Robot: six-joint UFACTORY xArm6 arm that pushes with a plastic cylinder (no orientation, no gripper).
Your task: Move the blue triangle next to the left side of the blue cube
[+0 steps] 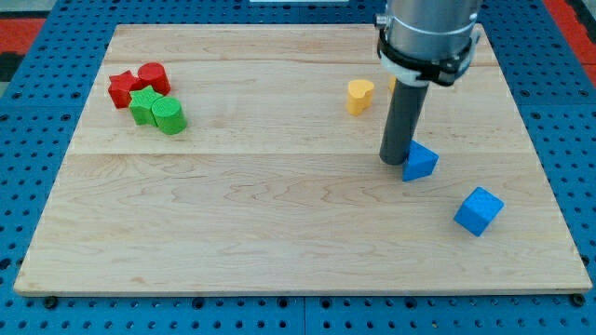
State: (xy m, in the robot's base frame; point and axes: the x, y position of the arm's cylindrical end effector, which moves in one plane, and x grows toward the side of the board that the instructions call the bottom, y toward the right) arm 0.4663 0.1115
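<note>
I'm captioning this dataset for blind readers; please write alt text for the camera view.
My tip touches the left edge of the blue triangle; the blue cube sits lower right. A yellow block lies above, red and green blocks cluster top left.

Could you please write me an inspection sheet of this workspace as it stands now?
Surface: wooden board, lying on a blue pegboard.
Job's things: blue triangle lies toward the view's upper left of the blue cube, apart from it.
Clutter: yellow block; two red blocks and two green blocks clustered at the view's upper left.
Hand: none; my tip rests against the triangle's left side.
Cables: nothing seen.
Surroundings: red matting at the top corners.
</note>
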